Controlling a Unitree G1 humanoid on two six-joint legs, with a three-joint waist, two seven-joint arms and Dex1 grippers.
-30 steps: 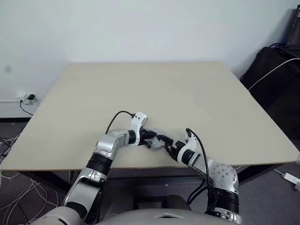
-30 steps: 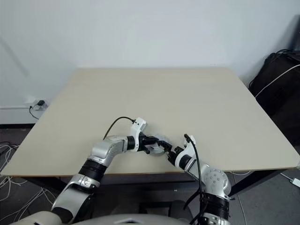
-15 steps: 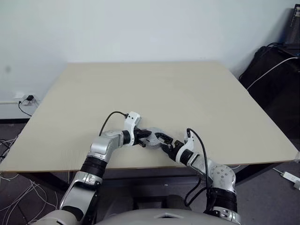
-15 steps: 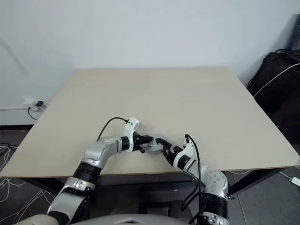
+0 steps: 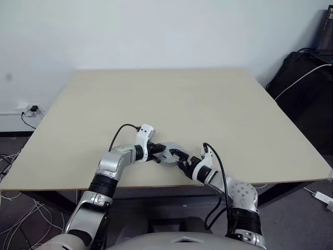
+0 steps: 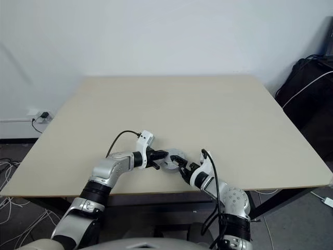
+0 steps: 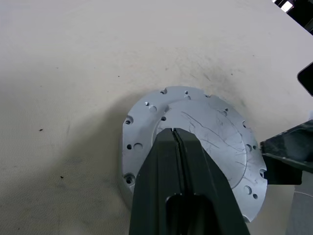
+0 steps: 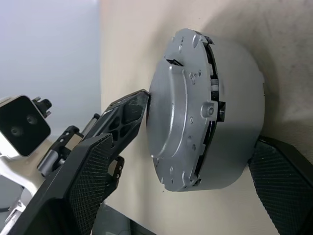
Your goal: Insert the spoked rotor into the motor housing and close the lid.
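Now we see the round grey metal motor housing (image 8: 234, 122) near the pale bench's (image 5: 208, 104) front edge, its silvery lid (image 7: 195, 142) slightly ajar. Our left tool (image 7: 174, 142), pressed together, rests on the lid; our right tool (image 5: 183, 160), spread wide, has one finger above the lid's level and the other low at the housing's side.

The lid (image 7: 195, 132) was matt silvery-grey machined metal, finely scratched and drilled with small holes around its rim. The motor housing (image 8: 234, 122) beneath was smooth, dull grey metal. The table (image 5: 171, 99) was a pale beige, matt surface with faint scuffs. The right gripper's fingers (image 8: 90, 186) were black plastic with textured pads.
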